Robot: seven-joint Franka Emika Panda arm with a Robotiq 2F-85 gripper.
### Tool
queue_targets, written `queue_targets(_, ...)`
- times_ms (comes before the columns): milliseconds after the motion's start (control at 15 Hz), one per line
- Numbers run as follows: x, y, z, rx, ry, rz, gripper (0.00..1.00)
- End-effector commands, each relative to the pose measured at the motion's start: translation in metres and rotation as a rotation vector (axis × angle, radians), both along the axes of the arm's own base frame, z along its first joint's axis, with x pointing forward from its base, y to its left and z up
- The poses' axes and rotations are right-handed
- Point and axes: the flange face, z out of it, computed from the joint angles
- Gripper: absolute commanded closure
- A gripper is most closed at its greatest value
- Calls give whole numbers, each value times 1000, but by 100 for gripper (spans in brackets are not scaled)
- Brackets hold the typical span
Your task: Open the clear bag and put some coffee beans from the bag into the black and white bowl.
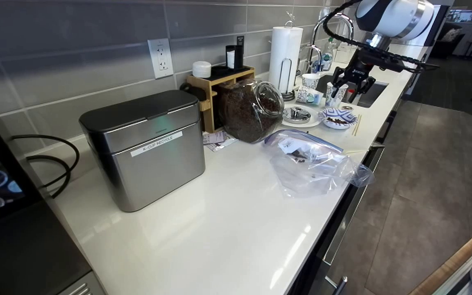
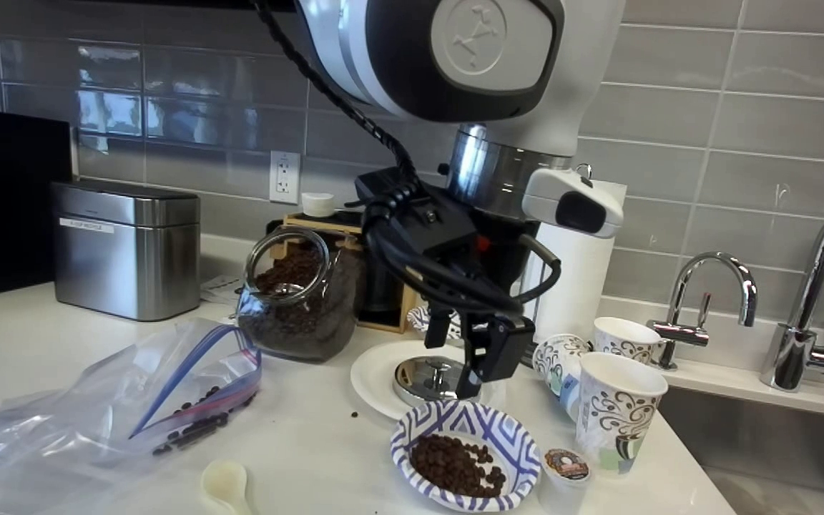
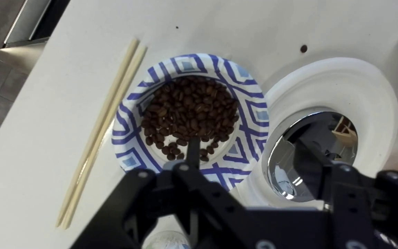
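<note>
The clear bag (image 1: 314,170) lies on the counter with its blue-edged mouth partly spread. Coffee beans (image 2: 197,429) show in and under that mouth. The bowl (image 3: 252,114), white with a blue-purple pattern, holds a heap of coffee beans (image 3: 192,107); it also stands in both exterior views (image 2: 508,433). My gripper (image 3: 249,148) is open, its fingers wide apart and nothing between them. From the wrist, one finger (image 3: 193,150) overlaps the bowl and the other overlaps a shiny lid. In an exterior view, my gripper (image 2: 451,368) hangs beside and just behind the bowl, apart from the bag.
That lid (image 3: 309,128) sits on a white plate (image 3: 340,74) touching the bowl's side. Chopsticks (image 3: 98,135) lie along the bowl. A glass jar (image 2: 305,322) leans behind the bag. Near the sink stand paper cups (image 2: 619,408) and a pod (image 2: 566,476). A pale spoon (image 2: 226,486) lies in front.
</note>
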Motion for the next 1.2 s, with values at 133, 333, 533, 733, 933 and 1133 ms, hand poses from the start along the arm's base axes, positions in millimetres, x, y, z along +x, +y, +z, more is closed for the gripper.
queue_targets(133, -26, 17, 43, -69, -48, 233, 0)
queue_targets(333, -46, 36, 75, -69, -70, 392, 0)
queue_targets(533, -71, 52, 106, -71, -66, 551, 0)
queue_targets(733, -100, 64, 134, -109, -55, 705, 0)
queue_targets(933, -122, 72, 153, -172, -40, 847, 0)
queue_targets(1133, -138, 79, 165, -236, -29, 937, 0)
